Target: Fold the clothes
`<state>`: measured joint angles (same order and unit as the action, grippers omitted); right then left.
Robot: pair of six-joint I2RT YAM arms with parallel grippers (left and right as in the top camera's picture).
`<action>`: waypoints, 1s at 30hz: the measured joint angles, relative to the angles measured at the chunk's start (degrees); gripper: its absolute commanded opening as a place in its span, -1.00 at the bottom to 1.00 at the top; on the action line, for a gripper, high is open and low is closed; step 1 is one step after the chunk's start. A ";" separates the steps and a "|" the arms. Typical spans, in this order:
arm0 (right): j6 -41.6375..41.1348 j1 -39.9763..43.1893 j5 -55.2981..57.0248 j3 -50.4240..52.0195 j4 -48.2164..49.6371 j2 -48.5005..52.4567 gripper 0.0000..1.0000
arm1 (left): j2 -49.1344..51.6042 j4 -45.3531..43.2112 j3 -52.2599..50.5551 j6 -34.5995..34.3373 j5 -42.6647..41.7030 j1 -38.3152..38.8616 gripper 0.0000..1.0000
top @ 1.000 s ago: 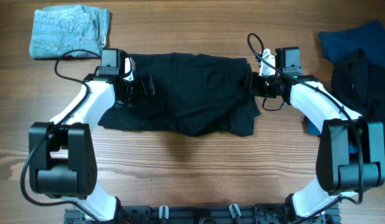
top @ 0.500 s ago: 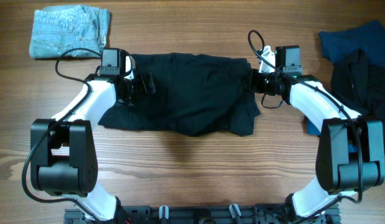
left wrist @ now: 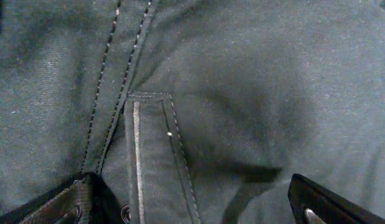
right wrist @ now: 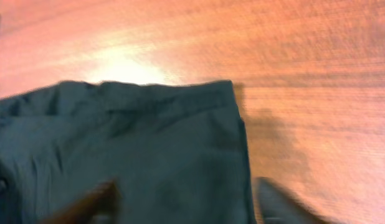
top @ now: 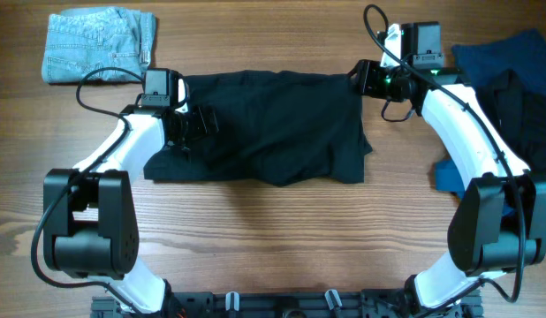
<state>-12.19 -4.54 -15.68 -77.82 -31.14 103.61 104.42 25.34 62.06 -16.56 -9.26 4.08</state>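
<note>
Backing off the black stitched fabric shorts [top: 273, 132], our right claw [top: 360, 79] now gapes empty, fold likely laid, while our left claw [top: 198, 124], fully spread, seems to steady them.

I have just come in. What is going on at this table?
Two robot arms are folding clothes. Black shorts lie spread in the middle of the table. The left fingers stand wide open over the left part of the shorts, by a stitched flap, and hold nothing. The right fingers are apart at the far right corner, where the cloth lies flat. Denim shorts lie folded at the far left, and a blue and black heap sits at the right.
</note>
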 measured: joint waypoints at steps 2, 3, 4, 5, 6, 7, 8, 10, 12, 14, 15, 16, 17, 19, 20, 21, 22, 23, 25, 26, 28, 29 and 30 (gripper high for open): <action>0.46 -0.02 0.74 0.00 -1.90 0.00 0.99 | 0.00 0.02 0.00 0.00 0.02 0.00 1.00; 0.55 -0.02 0.98 0.00 -2.89 0.00 0.99 | 0.00 0.07 0.00 0.00 0.02 0.00 1.00; 0.57 -0.02 1.16 0.00 -3.72 0.00 0.99 | 0.00 0.11 0.00 0.00 0.04 0.00 0.99; 0.61 -0.02 1.27 0.00 -4.94 0.00 0.99 | 0.00 0.13 0.00 0.00 0.04 0.00 1.00; 0.66 -0.02 1.44 0.00 -6.08 0.00 0.99 | 0.00 0.13 0.00 0.00 0.04 0.00 1.00; 0.76 -0.02 1.62 0.00 -7.85 0.00 0.99 | 0.00 0.13 0.00 0.00 0.04 0.00 1.00; 0.79 -0.02 1.66 -0.02 -9.53 0.00 0.99 | 0.00 0.11 0.00 0.00 0.20 0.00 0.99; 0.83 -0.02 1.81 0.00 -12.83 0.00 0.99 | 0.00 0.09 0.00 0.00 0.44 0.00 0.99; 0.98 -0.02 1.73 0.04 -15.26 0.00 0.99 | 0.00 0.04 0.00 0.00 0.90 0.00 0.99; 1.53 -0.02 0.85 0.61 -16.50 0.00 0.98 | 0.00 0.04 0.00 0.00 1.73 0.04 0.99; 1.88 -0.02 0.00 1.36 -16.94 0.00 0.97 | 0.00 0.04 0.00 0.00 2.08 0.07 1.00; 2.10 -0.02 -1.25 2.47 -17.00 0.00 0.96 | 0.00 0.07 0.00 0.00 2.40 0.07 0.99; 2.51 -0.02 -2.49 3.78 -16.90 0.00 0.96 | 0.00 0.09 0.00 0.00 2.60 0.07 0.99; 3.08 -0.02 -4.48 6.05 -16.92 0.00 0.96 | 0.00 0.09 0.00 0.00 2.99 0.07 1.00; 3.30 -0.02 -5.49 7.39 -16.90 0.00 0.95 | 0.00 0.11 0.00 0.00 3.08 0.07 0.99; 3.34 -0.02 -6.23 8.59 -17.05 0.00 0.95 | 0.00 0.15 0.00 0.00 3.28 0.07 0.99; 3.37 -0.02 -6.43 8.92 -17.09 0.00 0.94 | 0.00 0.26 0.00 0.00 3.43 0.07 1.00; 3.48 -0.02 -7.30 10.91 -17.27 0.00 0.94 | 0.00 0.33 0.00 0.00 3.45 0.07 1.00; 3.52 -0.02 -8.41 12.61 -16.70 0.00 0.93 | 0.00 0.33 0.00 0.00 3.45 0.07 0.99; 3.56 -0.02 -9.16 13.75 -16.15 0.00 0.93 | 0.00 0.33 0.00 0.00 3.45 0.07 1.00; 3.58 -0.02 -10.56 15.61 -15.45 0.00 0.93 | 0.00 0.33 0.00 0.00 3.45 0.07 0.99; 3.74 -0.02 -11.54 16.35 -15.08 0.00 0.92 | 0.00 0.33 0.00 0.00 3.45 0.07 0.99; 4.20 -0.02 -12.79 17.07 -14.71 0.00 0.90 | 0.00 0.33 0.00 0.00 3.45 0.07 0.99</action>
<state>-7.99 -4.56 -28.47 -60.75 -45.84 103.61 104.42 25.67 62.06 -16.56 -5.80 4.14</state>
